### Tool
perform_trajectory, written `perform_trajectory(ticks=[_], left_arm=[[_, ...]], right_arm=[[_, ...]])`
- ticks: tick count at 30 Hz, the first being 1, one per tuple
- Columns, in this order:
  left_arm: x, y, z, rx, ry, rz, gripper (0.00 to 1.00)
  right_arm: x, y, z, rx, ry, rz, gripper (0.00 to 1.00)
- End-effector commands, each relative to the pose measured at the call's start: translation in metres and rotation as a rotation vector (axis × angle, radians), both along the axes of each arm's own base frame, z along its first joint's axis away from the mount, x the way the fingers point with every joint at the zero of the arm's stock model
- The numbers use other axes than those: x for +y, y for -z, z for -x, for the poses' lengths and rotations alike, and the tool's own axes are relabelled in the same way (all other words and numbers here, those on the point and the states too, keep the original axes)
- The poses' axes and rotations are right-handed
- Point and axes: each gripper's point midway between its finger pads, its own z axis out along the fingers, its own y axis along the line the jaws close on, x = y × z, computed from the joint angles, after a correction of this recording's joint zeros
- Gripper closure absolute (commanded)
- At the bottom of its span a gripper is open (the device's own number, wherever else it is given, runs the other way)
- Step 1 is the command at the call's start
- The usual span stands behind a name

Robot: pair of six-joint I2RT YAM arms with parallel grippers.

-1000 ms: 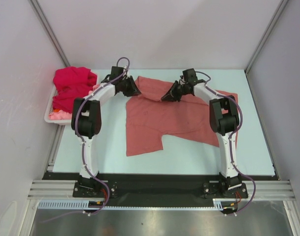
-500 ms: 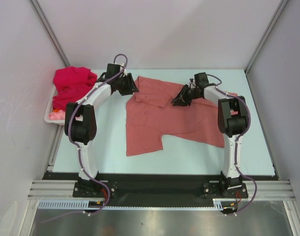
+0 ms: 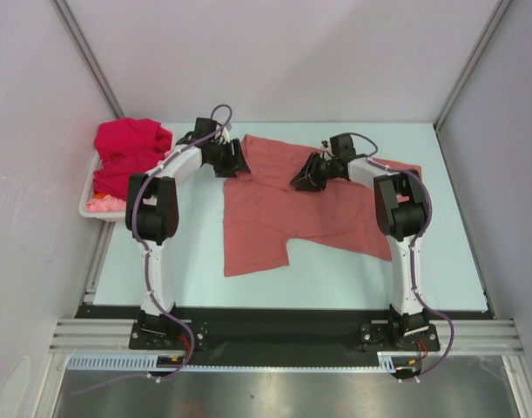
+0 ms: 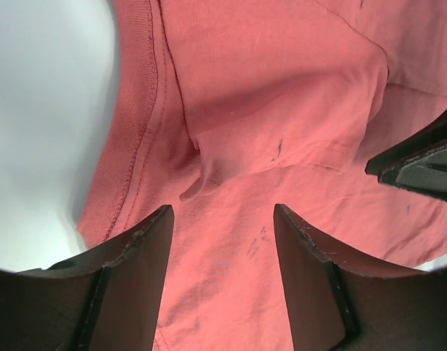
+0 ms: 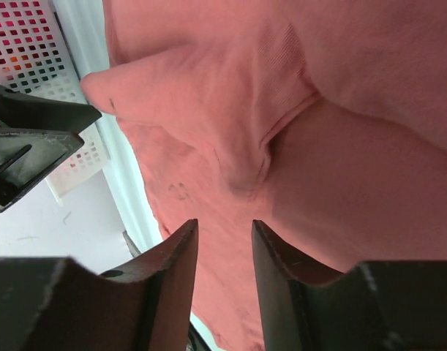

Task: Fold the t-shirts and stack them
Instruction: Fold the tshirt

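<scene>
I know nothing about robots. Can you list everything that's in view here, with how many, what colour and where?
salmon-red t-shirt: one, dusty salmon-red, spread on the middle of the table, rumpled.
crimson t-shirt: one, bright crimson, heaped in the basket.
light pink cloth: one, light pink, at the basket's near end.
basket: one, white, at the table's left edge.
table: one, pale blue.
left arm: one, white and black.
right arm: one, white and black.
left gripper: one, black, open above the salmon-red t-shirt.
right gripper: one, black, open above the same shirt.
</scene>
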Motion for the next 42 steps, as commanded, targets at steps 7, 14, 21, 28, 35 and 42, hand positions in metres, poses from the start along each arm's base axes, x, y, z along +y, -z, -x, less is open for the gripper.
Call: perform_trajectory(ticks=[7,14,21,28,35,42], left_arm=[[-0.008,-0.004,-0.001,0.001,0.068,0.089,0.48],[-0.008,-0.008,-0.004,-0.010,0.059,0.113,0.63],[-0.011,-0.002,-0.004,0.020,0.054,0.132,0.76],[-0.011,-0.009,-0.001,0.048,0.045,0.137,1.00],[-0.004,-0.021,0.005,0.030,0.043,0.100,0.74],[0.004,-0.026,-0.007,-0.038,0.046,0.043,0.38]], right_arm=[[0.000,0.003,-0.024,-0.098,-0.012,-0.017,0.55],[0.008,0.012,-0.024,-0.064,0.012,-0.056,0.65],[0.020,0.017,-0.021,-0.053,0.003,-0.054,0.70],[0.014,0.002,-0.018,-0.038,0.021,-0.039,0.91],[0.000,-0.018,-0.016,-0.022,0.027,-0.058,1.00],[0.004,-0.013,-0.016,-0.013,0.013,-0.068,1.00]])
